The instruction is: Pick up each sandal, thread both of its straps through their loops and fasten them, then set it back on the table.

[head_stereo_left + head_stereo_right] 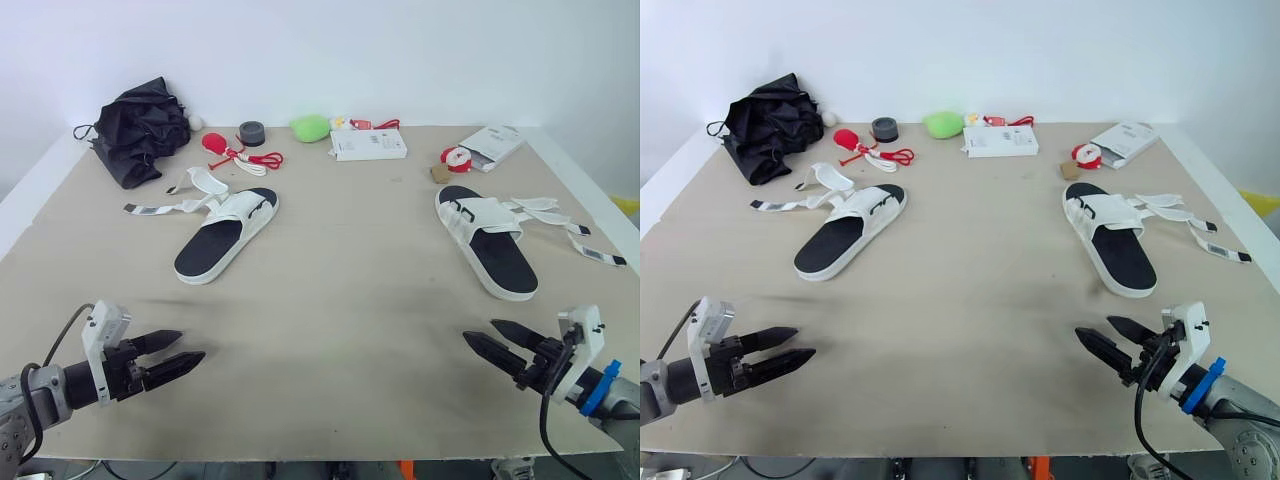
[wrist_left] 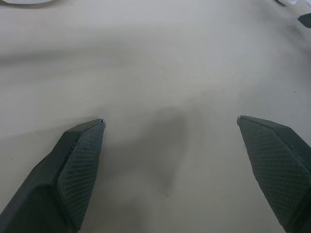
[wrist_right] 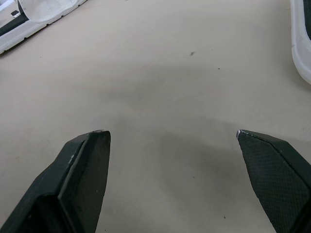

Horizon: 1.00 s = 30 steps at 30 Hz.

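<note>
White sandals with black footbeds lie well apart on the beige table: the left sandal ahead of our left gripper, the right sandal ahead of our right gripper. Their straps trail loose outward, unthreaded, so we judge that no fastening is done. We hold both grippers low near the front edge, fingers spread and empty, likely poised to reach. Print on the white box is too small to read.
</note>
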Each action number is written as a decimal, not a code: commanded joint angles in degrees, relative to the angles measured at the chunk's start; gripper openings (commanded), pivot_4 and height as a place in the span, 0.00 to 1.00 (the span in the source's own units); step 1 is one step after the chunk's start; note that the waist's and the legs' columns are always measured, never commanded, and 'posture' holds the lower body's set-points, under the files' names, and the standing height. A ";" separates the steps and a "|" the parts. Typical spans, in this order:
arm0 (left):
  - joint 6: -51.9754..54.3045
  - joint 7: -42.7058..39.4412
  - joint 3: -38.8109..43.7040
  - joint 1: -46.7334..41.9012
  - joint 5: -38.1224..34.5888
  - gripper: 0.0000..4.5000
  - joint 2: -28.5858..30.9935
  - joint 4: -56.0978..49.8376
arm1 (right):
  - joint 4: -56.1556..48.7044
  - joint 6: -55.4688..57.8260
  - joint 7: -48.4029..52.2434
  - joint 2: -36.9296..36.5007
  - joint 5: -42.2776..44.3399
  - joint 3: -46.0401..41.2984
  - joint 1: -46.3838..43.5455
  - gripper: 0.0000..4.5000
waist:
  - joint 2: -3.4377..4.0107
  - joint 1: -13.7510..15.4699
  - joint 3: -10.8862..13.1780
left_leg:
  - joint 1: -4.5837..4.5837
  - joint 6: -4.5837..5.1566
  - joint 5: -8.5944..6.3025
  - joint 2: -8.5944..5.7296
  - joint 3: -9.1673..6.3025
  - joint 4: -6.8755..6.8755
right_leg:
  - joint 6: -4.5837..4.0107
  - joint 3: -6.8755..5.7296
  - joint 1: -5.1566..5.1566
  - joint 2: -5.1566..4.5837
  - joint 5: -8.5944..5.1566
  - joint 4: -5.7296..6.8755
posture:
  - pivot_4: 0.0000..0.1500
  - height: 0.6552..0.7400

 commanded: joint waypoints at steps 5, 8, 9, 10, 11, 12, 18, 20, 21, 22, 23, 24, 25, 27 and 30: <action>0.69 -0.85 0.47 -2.11 -2.44 1.00 0.36 -2.48 | -1.87 -0.14 0.36 -0.31 1.25 -0.74 -1.21 0.99 | 0.00 0.00 0.00 | 0.00 0.00 0.00 0.00 0.00 0.01 | 0.02 0.00 0.01 0.00 0.01 0.00 | 1.00 1.00; 0.35 -2.38 -1.11 -2.89 -1.71 1.00 1.37 -2.86 | -2.03 0.21 0.07 -0.11 1.97 -1.09 -1.54 0.99 | 0.00 0.00 0.00 | 0.00 0.00 0.00 0.00 0.03 0.00 | 0.02 0.04 0.00 0.01 0.01 0.00 | 1.00 1.00; 0.76 -2.95 -1.67 -3.51 -1.94 1.00 1.84 -2.97 | -2.12 0.52 0.01 -0.12 2.35 -1.26 -1.60 0.99 | 0.00 0.00 0.00 | 0.00 0.00 0.00 0.00 0.03 0.00 | 0.01 0.04 0.00 0.02 0.01 0.00 | 1.00 1.00; 1.32 -3.84 -2.42 -4.51 -2.36 1.00 2.51 -3.12 | -2.30 1.05 0.02 -0.18 3.05 -1.53 -1.68 0.99 | -0.01 0.00 0.00 | -0.01 0.00 0.00 0.00 0.02 0.00 | 0.01 0.03 0.00 0.02 0.01 0.00 | 1.00 1.00; 1.71 -4.28 -2.88 -5.36 -2.76 1.00 2.91 -3.29 | -2.51 1.43 0.02 -0.26 3.60 -1.72 -1.72 0.99 | -0.01 0.00 0.01 | -0.01 0.00 0.00 0.00 0.02 0.00 | 0.01 0.03 0.00 0.02 0.01 0.00 | 1.00 1.00; 3.27 -4.81 -3.23 -6.47 -4.14 1.00 3.51 -3.34 | -2.84 1.94 -0.06 -0.39 4.35 -2.06 -1.80 0.99 | -0.02 0.00 0.01 | -0.01 0.00 0.00 0.00 0.02 0.01 | 0.02 0.03 0.00 0.02 0.01 0.01 | 1.00 1.00; 4.03 -4.94 -5.05 -14.95 -8.16 1.00 2.65 -5.23 | -3.02 4.49 -4.35 -0.51 7.75 -3.31 -7.18 0.99 | -0.03 0.01 0.02 | 0.01 0.01 0.01 0.00 0.04 0.03 | 0.09 0.08 0.03 0.04 0.05 0.02 | 1.00 1.00; 2.95 -3.53 -6.36 -19.00 -7.95 1.00 1.05 -5.65 | -1.88 4.51 -7.98 0.15 7.24 -2.46 -11.96 0.99 | -0.03 -0.14 0.03 | 0.03 0.02 0.02 -0.01 0.11 0.08 | 0.18 0.17 0.02 0.07 0.11 0.03 | 1.00 1.00; 2.69 -3.24 -6.95 -20.43 -7.87 1.00 0.53 -5.86 | -1.44 4.32 -9.39 0.41 6.45 -1.64 -14.00 0.99 | -0.04 -0.20 0.03 | 0.02 0.03 0.03 -0.01 0.15 0.11 | 0.21 0.25 0.02 0.12 0.17 0.03 | 1.00 1.00; 2.29 -3.19 -7.76 -21.64 -7.43 1.00 0.22 -6.03 | -0.84 3.96 -10.65 0.60 5.26 -0.61 -15.98 0.99 | -0.05 -0.26 0.03 | 0.05 0.03 0.03 0.00 0.17 0.12 | 0.24 0.32 0.03 0.15 0.19 0.04 | 1.00 1.00; 1.80 -3.43 -8.66 -22.45 -6.73 1.00 0.12 -6.24 | 0.04 3.53 -11.93 0.74 3.71 0.54 -17.85 0.99 | -0.06 -0.28 0.03 | 0.06 0.03 0.03 0.00 0.22 0.12 | 0.26 0.37 0.03 0.17 0.20 0.04 | 1.00 1.00; 0.80 -3.67 -9.63 -23.23 -5.62 1.00 -0.04 -6.24 | 2.77 2.06 -13.44 0.68 0.57 2.23 -20.34 0.99 | -0.10 -0.33 0.02 | 0.07 0.04 0.03 0.01 0.30 0.10 | 0.26 0.45 0.01 0.19 0.21 0.04 | 1.00 1.00; 0.10 -3.82 -10.29 -23.68 -4.89 1.00 -0.12 -6.22 | 4.79 0.96 -14.37 0.62 -1.69 3.37 -22.00 0.99 | -0.11 -0.33 0.02 | 0.13 0.05 0.02 0.01 0.41 0.08 | 0.26 0.57 0.01 0.23 0.20 0.04 | 1.00 1.00; -3.49 -3.02 -12.52 -25.87 -1.36 1.00 -1.81 -4.38 | 12.97 -1.76 -17.66 0.71 -7.20 5.98 -27.69 0.99 | -0.11 -0.33 0.03 | 0.10 0.07 0.00 -0.01 0.53 0.06 | 0.27 0.70 -0.06 0.23 0.22 0.04 | 1.00 1.00; -7.50 -1.54 -16.47 -29.26 4.40 1.00 -4.09 -1.20 | 21.75 -4.69 -19.90 1.85 -11.53 8.00 -33.30 0.99 | -0.11 -0.30 0.03 | 0.03 0.15 0.01 -0.12 0.71 0.09 | 0.37 0.91 -0.18 0.34 0.36 0.06 | 1.00 1.00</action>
